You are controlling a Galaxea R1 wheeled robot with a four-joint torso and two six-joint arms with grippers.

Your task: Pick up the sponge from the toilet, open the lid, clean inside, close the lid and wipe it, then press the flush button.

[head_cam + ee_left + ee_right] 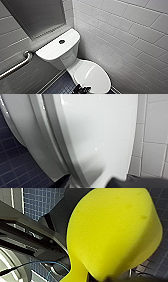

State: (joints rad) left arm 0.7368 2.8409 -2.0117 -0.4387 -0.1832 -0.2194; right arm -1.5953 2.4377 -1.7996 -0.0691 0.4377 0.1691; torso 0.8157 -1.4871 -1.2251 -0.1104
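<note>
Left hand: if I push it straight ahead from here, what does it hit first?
The lid. The left hand points at its closed top, close to the edge. Depth is unclear, but nothing seems to lie between.

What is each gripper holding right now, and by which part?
Right gripper holds the sponge by one end. Left gripper sits at the lid edge; a grip cannot be told.

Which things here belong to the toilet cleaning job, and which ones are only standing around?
For the job: bright yellow oblong sponge; white glossy ceramic toilet; white oval hinged lid; small round dark flush button.
Only there: grey metal grab bar; dark blue tiled floor; white wall tiles.
</note>
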